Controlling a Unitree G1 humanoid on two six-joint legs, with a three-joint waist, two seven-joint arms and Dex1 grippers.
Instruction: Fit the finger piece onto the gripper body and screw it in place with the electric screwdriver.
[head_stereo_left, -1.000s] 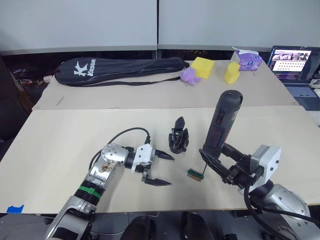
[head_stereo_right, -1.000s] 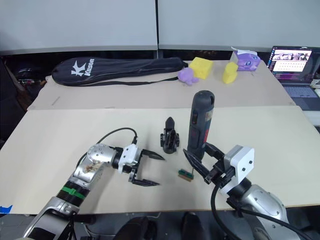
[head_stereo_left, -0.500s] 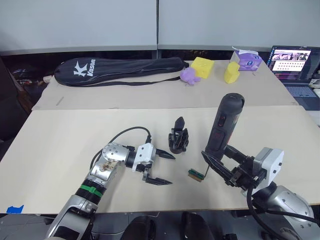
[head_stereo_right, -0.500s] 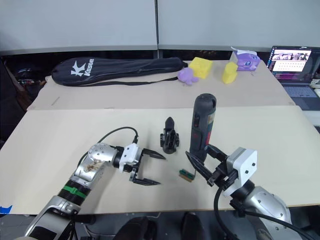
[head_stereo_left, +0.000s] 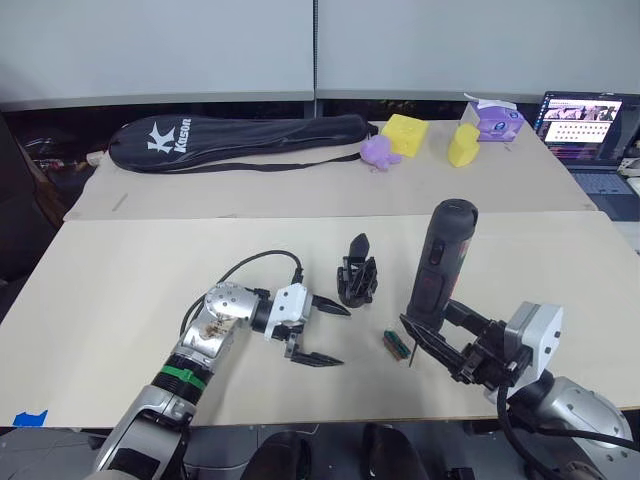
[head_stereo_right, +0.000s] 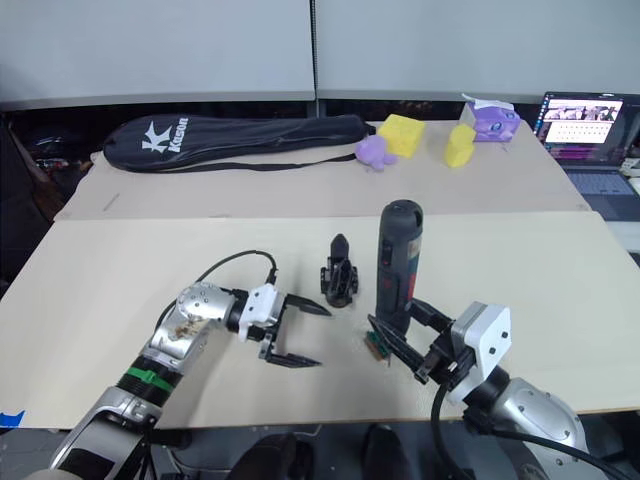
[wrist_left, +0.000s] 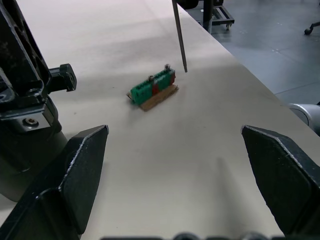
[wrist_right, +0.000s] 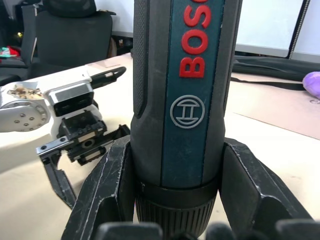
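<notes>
Driver gripped upright, bit over the green block; left arm empty.

Right gripper (head_stereo_left: 462, 346) has its jaws clamped around the lower barrel of the screwdriver (head_stereo_left: 436, 262), tool near vertical, bit (wrist_left: 179, 35) pointing down with its tip just beside the small green block (wrist_left: 154, 88) on the table (head_stereo_left: 120, 280). Left gripper (head_stereo_left: 322, 331) sits with jaws wide apart, holding nothing, tips aimed toward the green block. Gripper body (head_stereo_left: 357, 274) stands on the table just beyond the left gripper, one pointed finger up, untouched. I can't pick out a loose finger piece. My read: the step is picking up a screw with the bit. To do it well, keep the driver plumb, line the tip on a screw head (wrist_left: 150, 78) using the left wrist view, and descend slowly so the light block doesn't skate; the left gripper could brace it if needed.
</notes>
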